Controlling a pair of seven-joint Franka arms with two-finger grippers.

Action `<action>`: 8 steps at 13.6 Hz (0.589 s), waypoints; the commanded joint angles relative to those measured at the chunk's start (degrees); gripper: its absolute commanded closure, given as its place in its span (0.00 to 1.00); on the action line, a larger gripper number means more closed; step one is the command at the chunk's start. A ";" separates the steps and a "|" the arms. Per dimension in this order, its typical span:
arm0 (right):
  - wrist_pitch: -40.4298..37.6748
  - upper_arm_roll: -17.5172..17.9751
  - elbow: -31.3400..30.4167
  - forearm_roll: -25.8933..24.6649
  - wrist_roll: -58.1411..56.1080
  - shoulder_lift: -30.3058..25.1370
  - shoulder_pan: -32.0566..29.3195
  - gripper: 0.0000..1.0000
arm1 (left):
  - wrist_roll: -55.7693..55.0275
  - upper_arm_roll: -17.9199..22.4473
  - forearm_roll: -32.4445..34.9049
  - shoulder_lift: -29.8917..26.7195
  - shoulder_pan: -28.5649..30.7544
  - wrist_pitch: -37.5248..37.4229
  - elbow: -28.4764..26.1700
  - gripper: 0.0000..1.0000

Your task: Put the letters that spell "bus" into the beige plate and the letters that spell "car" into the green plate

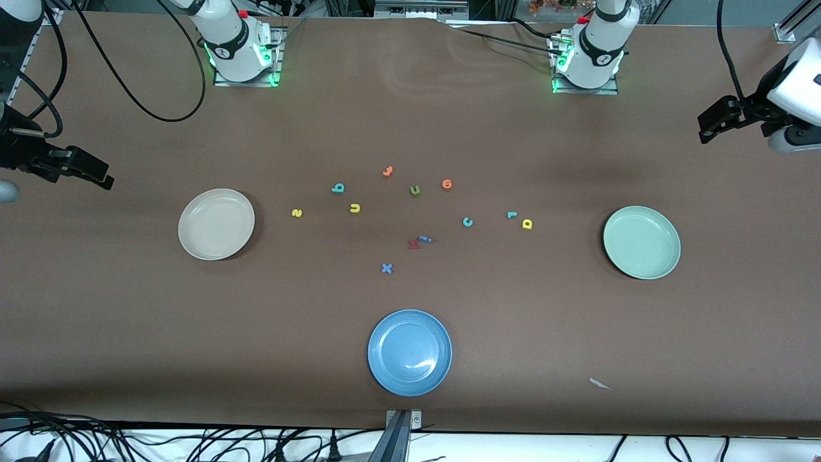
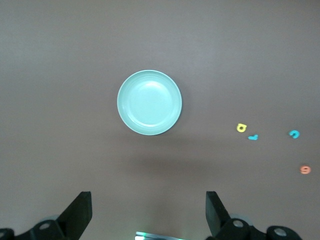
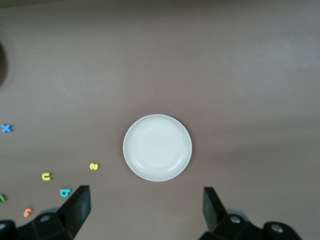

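Observation:
The beige plate (image 1: 217, 224) (image 3: 157, 147) lies toward the right arm's end of the table, the green plate (image 1: 641, 242) (image 2: 149, 102) toward the left arm's end. Between them lie the teal b (image 1: 338, 188), yellow u (image 1: 355, 208) and yellow s (image 1: 296, 213), then the teal c (image 1: 467, 222), teal r (image 1: 511, 215) and yellow a (image 1: 527, 224). My right gripper (image 1: 96, 172) (image 3: 145, 196) hangs open, high over the table's end by the beige plate. My left gripper (image 1: 712, 125) (image 2: 148, 200) hangs open, high over the end by the green plate. Both hold nothing.
A blue plate (image 1: 409, 351) sits nearest the front camera. Other letters lie among the task's: orange f (image 1: 387, 171), green u-shape (image 1: 415, 190), orange o (image 1: 447, 184), a red letter (image 1: 413, 244), blue i (image 1: 426, 240), blue x (image 1: 387, 268). A paper scrap (image 1: 600, 384) lies near the front edge.

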 commanded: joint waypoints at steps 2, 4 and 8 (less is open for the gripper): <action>0.38 0.23 -1.04 0.35 -0.33 -1.00 -0.02 0.01 | 1.66 1.92 -7.45 1.44 2.42 -1.59 2.83 0.00; 0.46 0.23 -0.95 0.43 -0.24 -1.00 -0.02 0.01 | 1.57 2.45 -8.09 1.44 2.42 -1.59 2.83 0.00; 0.03 0.23 -1.04 0.78 -0.24 -1.09 -0.02 0.01 | 1.31 2.36 -8.27 1.61 2.24 -1.68 2.74 0.00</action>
